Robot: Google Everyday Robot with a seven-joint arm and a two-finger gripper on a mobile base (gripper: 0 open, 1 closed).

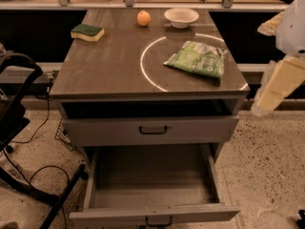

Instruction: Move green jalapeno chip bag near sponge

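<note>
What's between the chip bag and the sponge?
Camera view: just bare tabletop, crossed by a white ring. The orange sits farther back. The gripper hangs right of the bag.

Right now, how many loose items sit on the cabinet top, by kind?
green jalapeno chip bag: 1
sponge: 1
orange fruit: 1
white bowl: 1
Total: 4
The gripper hangs beside the cabinet at its right edge, apart from all four.

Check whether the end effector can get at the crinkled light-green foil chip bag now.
Probably yes: the end effector hangs off the grey tabletop's right edge, and the crinkled light-green foil chip bag lies flat near that edge, nothing on it or between them.
</note>
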